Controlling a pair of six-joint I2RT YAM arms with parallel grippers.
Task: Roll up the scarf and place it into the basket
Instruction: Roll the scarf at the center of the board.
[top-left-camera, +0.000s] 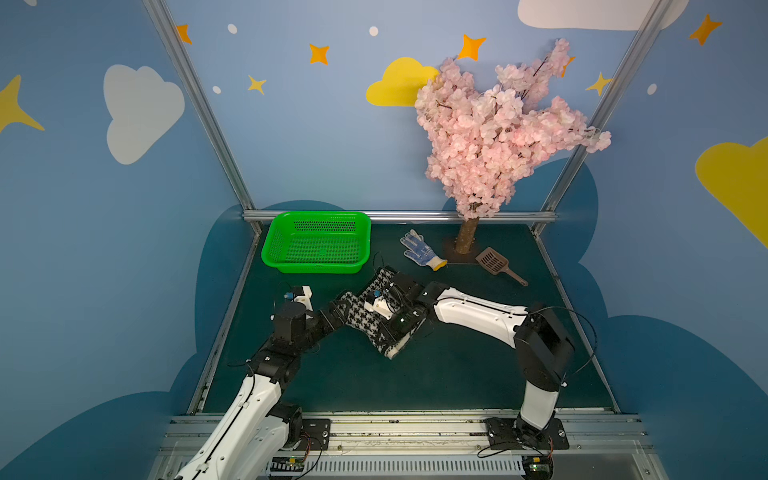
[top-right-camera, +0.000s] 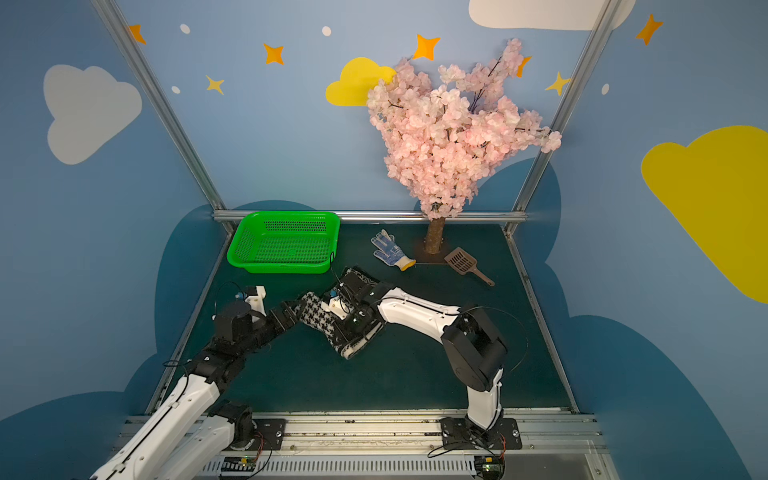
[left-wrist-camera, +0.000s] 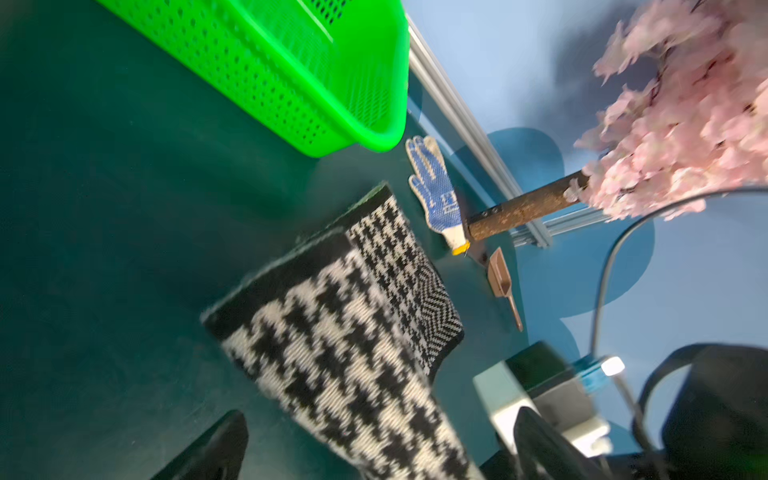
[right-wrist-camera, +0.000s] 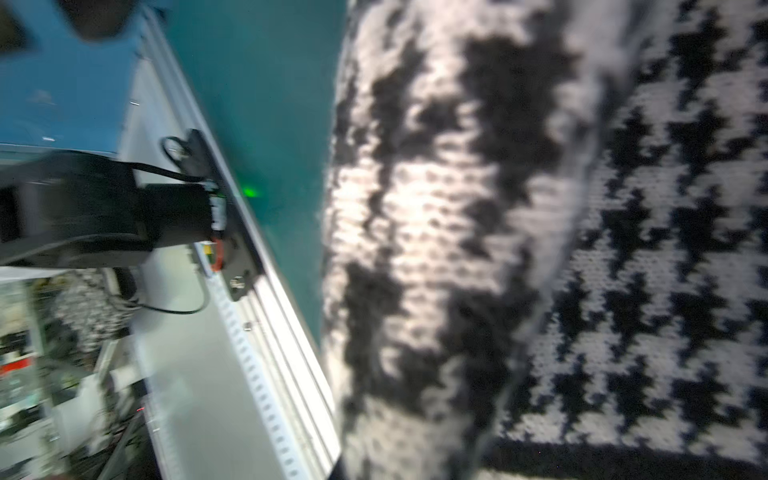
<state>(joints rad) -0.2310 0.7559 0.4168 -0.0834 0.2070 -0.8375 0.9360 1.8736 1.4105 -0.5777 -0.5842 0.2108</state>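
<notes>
Mid-mat (top-left-camera: 436, 374), the scarf (top-left-camera: 360, 316) lies partly folded, houndstooth side up, outside the basket. The right gripper (top-left-camera: 392, 332) is over its near end, jaws closed tight on a fold. The left gripper (top-left-camera: 337, 311) is at its left edge, jaws spread wide with cloth between them, unclamped. Just behind, apart from the scarf, sits the basket (top-left-camera: 320, 268) at back left. To the right are a glove (top-left-camera: 419, 249), a scoop (top-left-camera: 494, 264) and a tree (top-left-camera: 465, 241).

scarf (top-left-camera: 359, 316): black-and-white houndstooth, herringbone patch, black edging | basket (top-left-camera: 320, 268): bright green, perforated | glove (top-left-camera: 420, 250): white, blue dots, yellow cuff | scoop (top-left-camera: 492, 261): brown | tree (top-left-camera: 494, 133): pink blossom | mat (top-left-camera: 415, 382): dark green
</notes>
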